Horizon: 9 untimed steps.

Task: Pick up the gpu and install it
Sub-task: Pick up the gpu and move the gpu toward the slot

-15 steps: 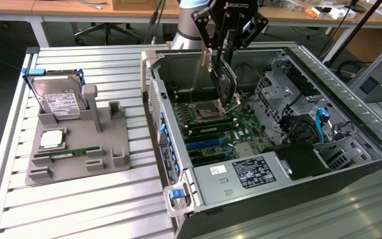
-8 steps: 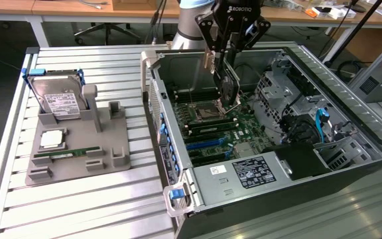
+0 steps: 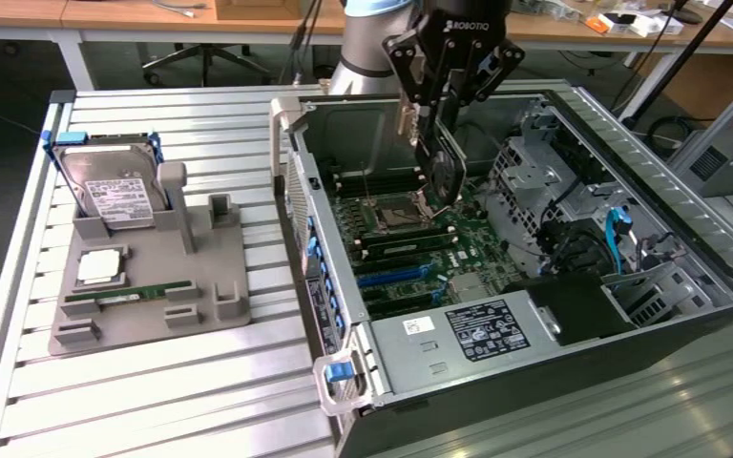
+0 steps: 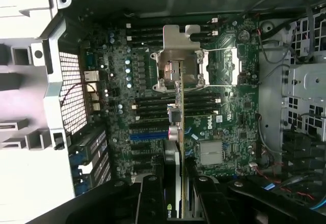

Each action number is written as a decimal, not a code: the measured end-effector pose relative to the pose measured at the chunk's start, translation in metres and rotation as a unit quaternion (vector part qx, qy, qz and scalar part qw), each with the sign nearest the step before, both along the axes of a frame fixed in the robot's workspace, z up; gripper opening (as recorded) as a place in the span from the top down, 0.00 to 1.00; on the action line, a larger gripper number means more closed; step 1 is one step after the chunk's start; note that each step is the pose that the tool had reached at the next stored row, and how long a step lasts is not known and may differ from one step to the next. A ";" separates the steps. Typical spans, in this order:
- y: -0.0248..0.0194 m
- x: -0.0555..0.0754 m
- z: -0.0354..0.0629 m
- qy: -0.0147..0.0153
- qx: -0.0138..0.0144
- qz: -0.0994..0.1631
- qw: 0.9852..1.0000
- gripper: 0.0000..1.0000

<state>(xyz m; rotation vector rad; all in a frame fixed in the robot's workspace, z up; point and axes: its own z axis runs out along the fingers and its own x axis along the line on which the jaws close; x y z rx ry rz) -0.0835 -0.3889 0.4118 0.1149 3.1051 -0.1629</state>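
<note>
**Gpu aloft, alignment in doubt**

The large black open tower case (image 3: pixel 533 410) is lying beneath the black two-fingered claw (image 3: pixel 433 119). The green motherboard (image 4: pixel 239 107) is spreading under the claw. The claw is pinching the gpu (image 3: pixel 445 170), a thin flat dark card with a silver end bracket, which is hanging edge-down just below its grip, unseated. It is apparently hovering over the silver square processor socket (image 4: pixel 178 63), while the blue expansion slot (image 4: pixel 147 136) is sitting off to one side. Lowering here is risking a strike, or a skewed card jamming.
</note>
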 end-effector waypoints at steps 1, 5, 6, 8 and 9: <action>0.0000 0.002 -0.0011 0.000 0.000 0.000 1.000 0.73; 0.0000 0.007 -0.0051 0.000 -0.001 0.000 1.000 0.73; 0.0000 0.008 -0.0062 0.000 -0.001 0.000 1.000 0.73; 0.0000 0.012 -0.0097 0.000 -0.002 0.000 1.000 0.73; 0.0000 0.013 -0.0104 0.000 -0.003 0.000 1.000 0.73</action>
